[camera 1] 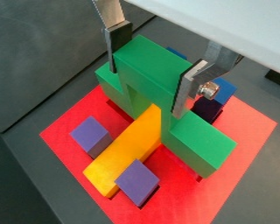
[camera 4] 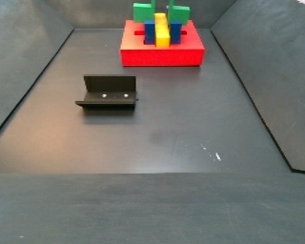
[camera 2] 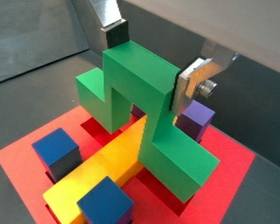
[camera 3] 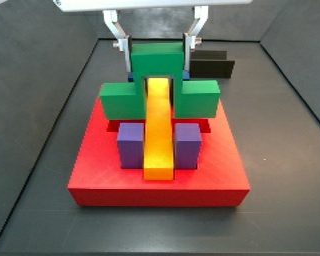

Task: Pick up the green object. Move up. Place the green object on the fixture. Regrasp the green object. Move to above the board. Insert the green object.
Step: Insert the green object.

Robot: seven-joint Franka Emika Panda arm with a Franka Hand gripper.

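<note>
The green object (camera 1: 201, 140) is held just above the red board (camera 1: 241, 122), straddling the long yellow bar (camera 1: 125, 149), with one chunky end down on each side of the bar. It shows the same way in a side view (camera 3: 116, 100). My gripper (camera 1: 145, 83) is above the board, its two silver fingers flanking the green object's raised middle with the pads against its sides. The gripper also shows in a wrist view (camera 2: 150, 68) and a side view (camera 3: 159, 60). The dark fixture (camera 4: 107, 92) stands alone on the floor, well away from the board (camera 4: 162, 55).
Two purple blocks (camera 1: 88, 134) (camera 1: 136, 179) and two blue blocks (camera 2: 59, 149) (camera 2: 105, 201) stand on the board beside the yellow bar. Dark grey walls enclose the floor (camera 4: 155, 162). In a side view the fixture (camera 3: 214, 66) lies just behind the board.
</note>
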